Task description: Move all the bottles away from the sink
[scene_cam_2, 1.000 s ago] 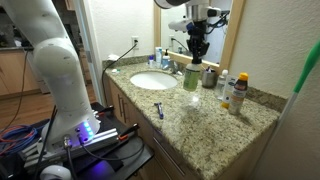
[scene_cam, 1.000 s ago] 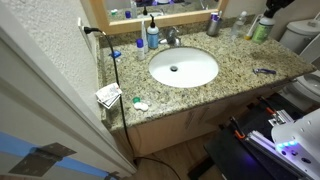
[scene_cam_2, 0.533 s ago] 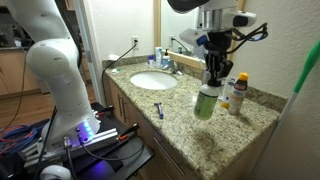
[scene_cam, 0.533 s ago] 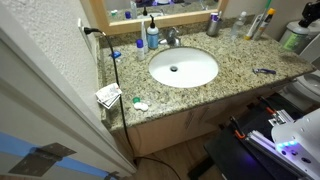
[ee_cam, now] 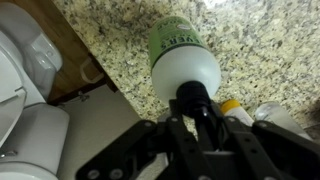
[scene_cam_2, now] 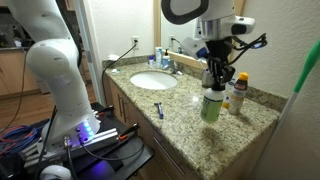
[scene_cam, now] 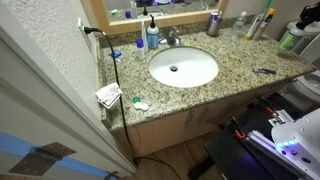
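1. Now the worktop point(scene_cam_2: 185, 135) matters at its far end. A second ago the action was already at that end, by the back wall; it has since moved a little further along, well apart from the basin.
2. The toilet point(ee_cam: 25, 100) fills the left of the wrist view, beyond the worktop's edge. That suggests the set-down spot is close to that edge, which neither exterior view shows as clearly.
3. The hand point(scene_cam_2: 216, 72) is clenched on the top of the green bottle point(scene_cam_2: 211, 105), which hangs upright below it. It is lower than half a second ago, with its base at or just above the stone. I cannot tell if it touches.
4. The wrist view shows the fingers point(ee_cam: 172, 125) closed around the bottle's dark cap. In an exterior view the green bottle point(scene_cam: 291, 40) is plainly seen near the right side.
5. Two small bottles point(scene_cam_2: 240, 90) stand just beside the green one, so it seems to be joining the moved group.
6. The blue bottle point(scene_cam: 152, 40) is by the faucet, close behind the sink, so I judge the task unfinished.
7. A razor point(scene_cam: 263, 71) lies near the front edge, clear of the drop point.
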